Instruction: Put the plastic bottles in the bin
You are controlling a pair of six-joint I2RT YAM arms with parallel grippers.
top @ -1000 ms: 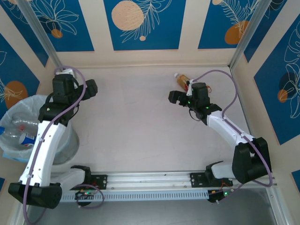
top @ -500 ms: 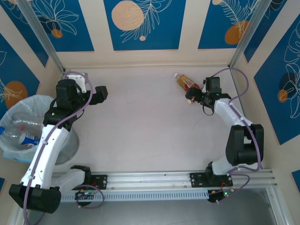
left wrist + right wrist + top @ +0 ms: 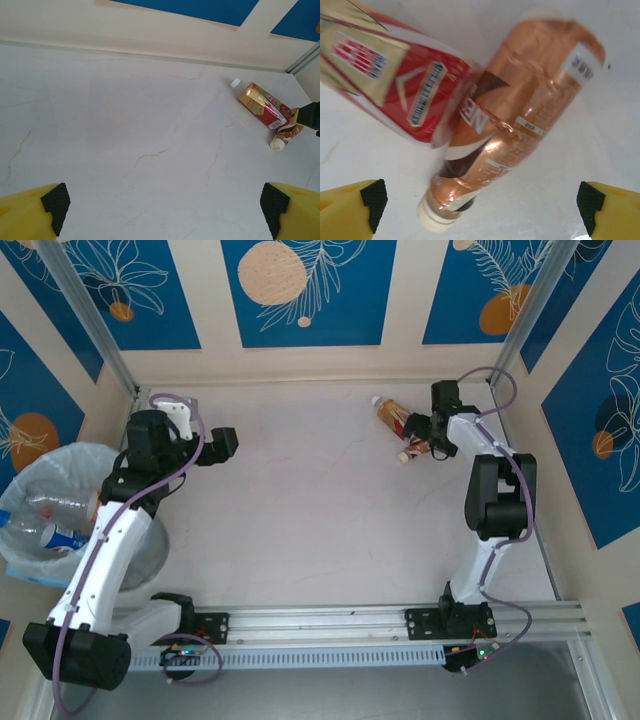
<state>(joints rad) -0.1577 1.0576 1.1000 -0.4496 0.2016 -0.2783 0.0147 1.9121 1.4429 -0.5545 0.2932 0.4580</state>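
right gripper point(image 3: 418, 432) spread wide over 2 at 1 o'clock: copper-label bottle point(image 3: 520, 115) touching red-label bottle point(image 3: 395, 85). reach step imo; next: lower, pinch copper one. left gripper point(image 3: 222, 443) spread, empty, near bin point(image 3: 60, 455) at 9 o'clock.

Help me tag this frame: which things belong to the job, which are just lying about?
Job: bin; bottles inside it; red-labelled bottle; copper-coloured bottle.
Not the job: table; blue wall panels; mounting rail.

Right wrist: red-label bottle point(image 3: 395, 85) cut off top-left, amber bottle point(image 3: 520, 115) blurred in centre. Top view: bin point(image 3: 40, 468) clipped at left edge, partly behind left arm point(image 3: 100, 560).
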